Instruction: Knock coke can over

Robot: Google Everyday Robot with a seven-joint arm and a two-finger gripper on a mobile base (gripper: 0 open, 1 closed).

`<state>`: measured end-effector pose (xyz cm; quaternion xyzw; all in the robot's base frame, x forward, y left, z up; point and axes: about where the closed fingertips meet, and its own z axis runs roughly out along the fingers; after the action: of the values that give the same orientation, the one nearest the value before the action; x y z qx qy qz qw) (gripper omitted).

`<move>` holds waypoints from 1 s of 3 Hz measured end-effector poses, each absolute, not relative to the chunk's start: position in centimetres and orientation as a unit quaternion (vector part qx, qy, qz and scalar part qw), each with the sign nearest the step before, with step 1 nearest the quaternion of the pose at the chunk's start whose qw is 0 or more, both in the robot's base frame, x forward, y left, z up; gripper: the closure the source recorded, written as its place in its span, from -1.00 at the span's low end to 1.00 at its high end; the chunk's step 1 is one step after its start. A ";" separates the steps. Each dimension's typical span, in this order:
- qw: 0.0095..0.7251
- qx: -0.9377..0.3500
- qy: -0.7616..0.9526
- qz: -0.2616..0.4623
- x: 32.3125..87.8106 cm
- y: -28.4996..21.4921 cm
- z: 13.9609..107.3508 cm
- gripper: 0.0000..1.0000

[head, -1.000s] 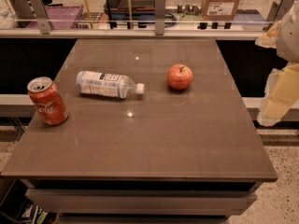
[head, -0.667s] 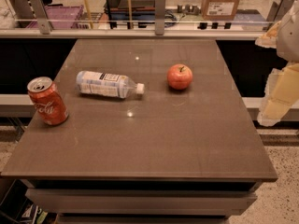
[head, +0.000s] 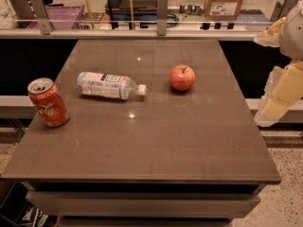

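There's the can [head: 48,103], upright at the left edge of the desk [head: 165,145]. The gripper [head: 280,96] hangs off the right edge, well apart; it's spread open. Approach stage, I'd say: next it must cross past the bottle [head: 108,85] and shove the can sideways.

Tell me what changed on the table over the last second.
Nothing visibly changed. The gripper stays beyond the table at the right of the view, far from the coke can, which stands upright near the left edge. The bottle lies on its side and the apple sits where it was.
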<state>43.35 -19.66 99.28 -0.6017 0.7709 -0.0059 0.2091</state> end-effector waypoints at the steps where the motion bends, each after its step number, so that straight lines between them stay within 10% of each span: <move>1: 0.248 -0.608 0.754 0.018 42.5 -17.5 100.1 -1.00; 3: 0.362 -0.593 0.713 0.094 41.7 -12.3 100.3 -1.00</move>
<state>41.67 -12.29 100.34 -0.5928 0.7133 0.0941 0.3618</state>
